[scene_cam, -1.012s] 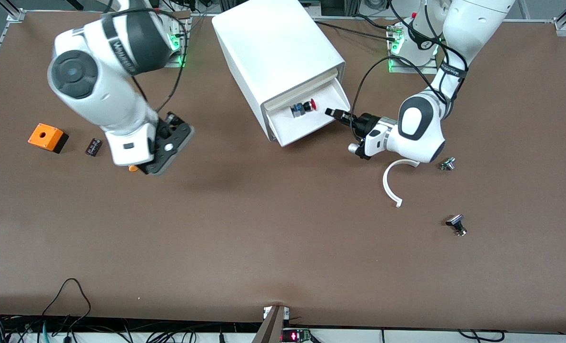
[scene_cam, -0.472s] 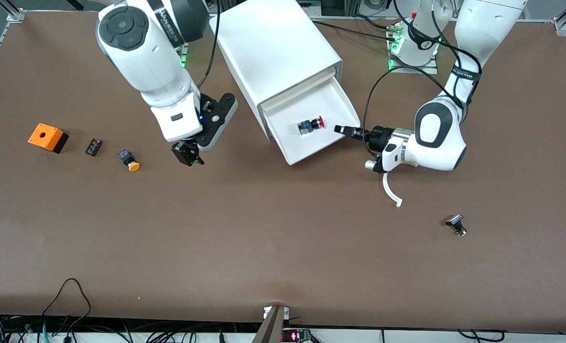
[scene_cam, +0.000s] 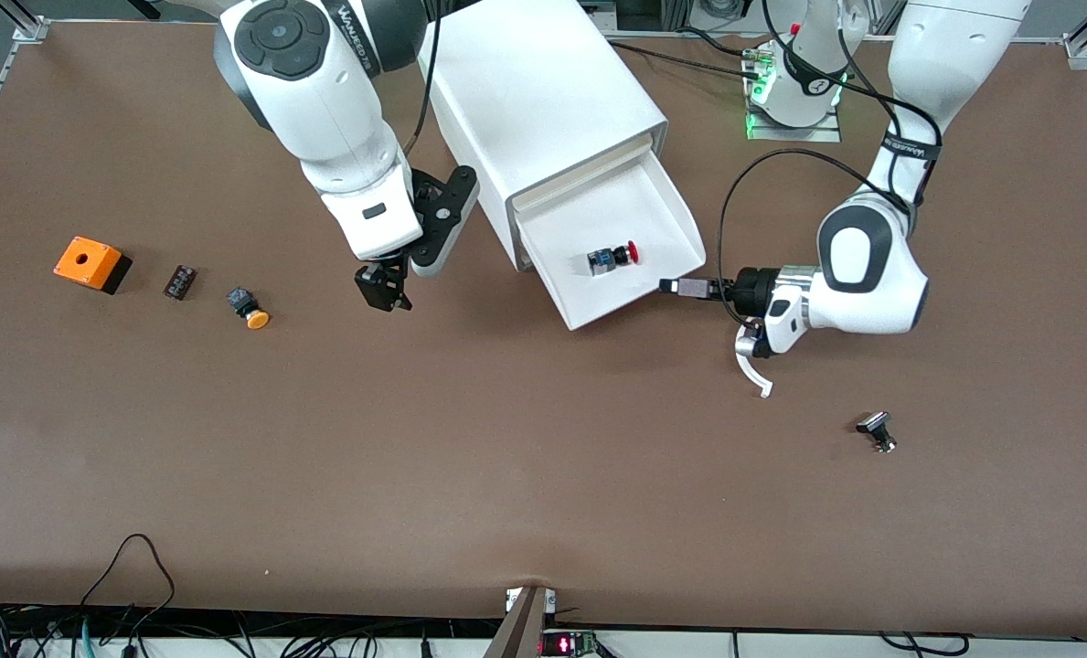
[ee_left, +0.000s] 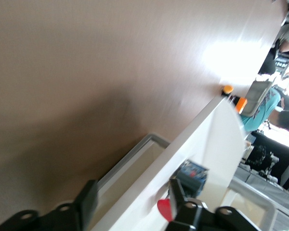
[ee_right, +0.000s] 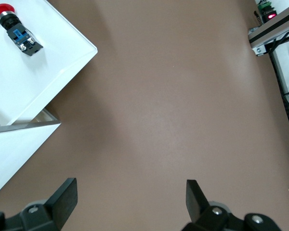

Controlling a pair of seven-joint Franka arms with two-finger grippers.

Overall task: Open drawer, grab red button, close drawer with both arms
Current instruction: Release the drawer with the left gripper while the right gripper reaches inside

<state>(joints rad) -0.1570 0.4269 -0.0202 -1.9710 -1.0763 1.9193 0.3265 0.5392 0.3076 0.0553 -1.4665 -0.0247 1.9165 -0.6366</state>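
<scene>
Left gripper (scene_cam: 680, 287) fingers parted astride the open drawer (scene_cam: 666, 215) front wall, right gripper (scene_cam: 384, 294) wide open, empty.

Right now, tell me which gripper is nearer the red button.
Left. The left gripper is at the open drawer's edge beside the button; the right gripper hangs over bare table beside the cabinet.

The drawer (scene_cam: 630, 274) stands open from above; the left gripper (scene_cam: 680, 287) crowds, perhaps touches, its front corner.
</scene>
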